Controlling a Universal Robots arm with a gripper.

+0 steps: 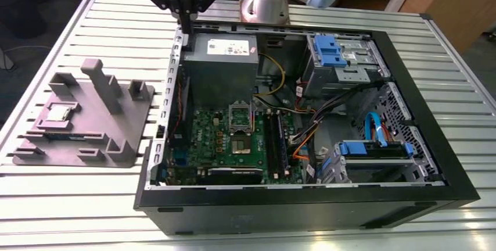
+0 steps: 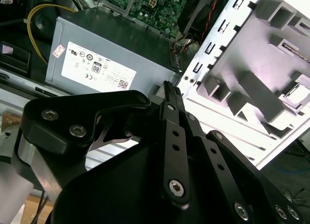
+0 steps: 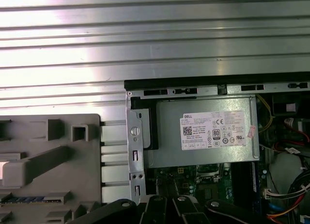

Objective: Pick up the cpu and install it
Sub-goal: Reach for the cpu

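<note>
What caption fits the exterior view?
Gripper hovers over the rim of the open computer case; the cpu lies on the grey tray.

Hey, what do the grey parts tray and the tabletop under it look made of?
The grey tray looks like matte plastic: uniform dull grey, chunky posts, no glare. The tabletop looks like bare ribbed metal, probably aluminium: parallel slats with bright reflections.
</note>
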